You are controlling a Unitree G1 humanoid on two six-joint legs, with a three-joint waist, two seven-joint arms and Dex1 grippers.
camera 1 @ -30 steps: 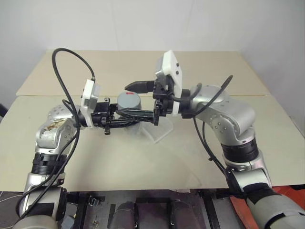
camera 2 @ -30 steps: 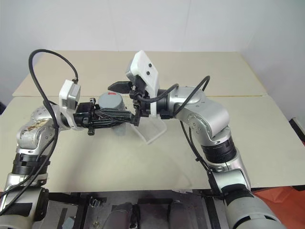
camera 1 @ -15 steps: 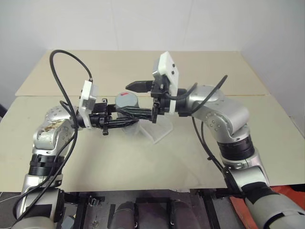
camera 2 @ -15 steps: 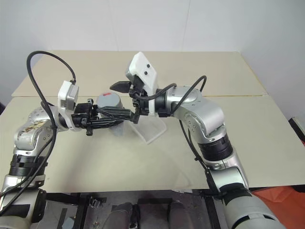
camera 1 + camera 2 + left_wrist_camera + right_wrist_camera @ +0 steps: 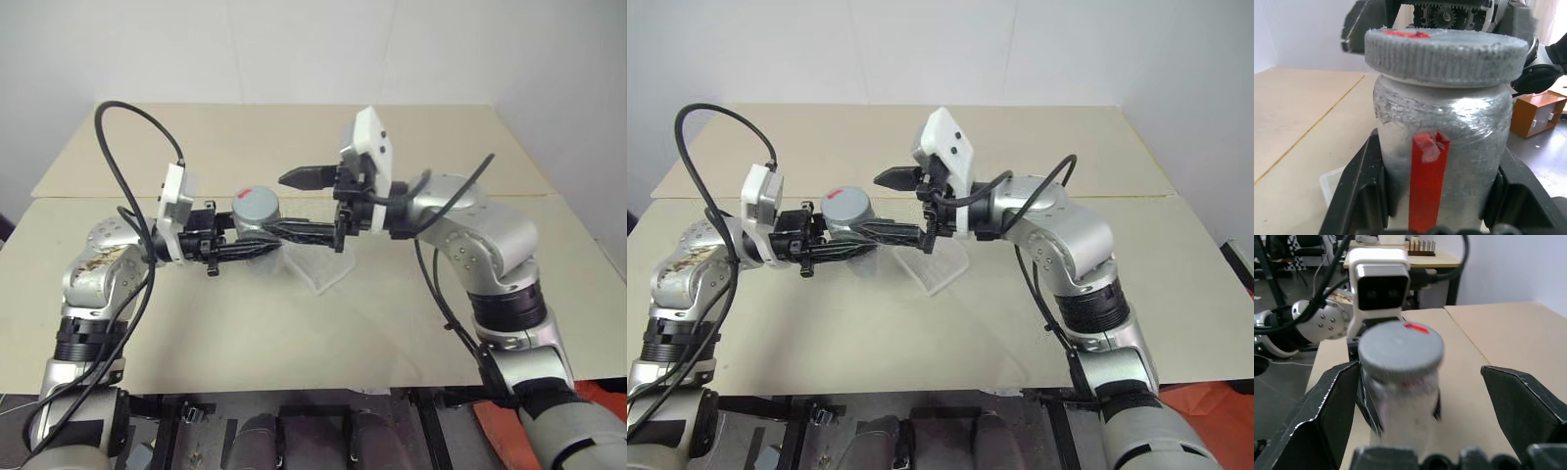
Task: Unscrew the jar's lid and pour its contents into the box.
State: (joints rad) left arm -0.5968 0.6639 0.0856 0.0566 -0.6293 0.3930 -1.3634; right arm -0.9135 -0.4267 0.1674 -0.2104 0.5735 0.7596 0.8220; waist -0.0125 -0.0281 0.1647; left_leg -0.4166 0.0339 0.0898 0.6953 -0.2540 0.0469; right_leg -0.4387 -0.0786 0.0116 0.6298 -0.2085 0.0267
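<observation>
I see no words or brand names anywhere. My left claw (image 5: 257, 242) is pinching the jar (image 5: 1442, 156) by its sides and holds it up off the tabletop (image 5: 294, 323). The jar is round and looks cloudy and silvery, with wrinkly wrap on it and a strip of red tape (image 5: 1427, 183) down its side. The lid (image 5: 1447, 49) is on top. It is round, grey and rough, with little ridges all around its edge and a small red mark (image 5: 1400, 34) on it. My right claw (image 5: 312, 206) is spread wide, with one finger on each side of the lid, not touching it. Lower down and to the right of the jar sits the box (image 5: 318, 269), a flat clear plastic tray with round corners, on the smooth tan tabletop.
</observation>
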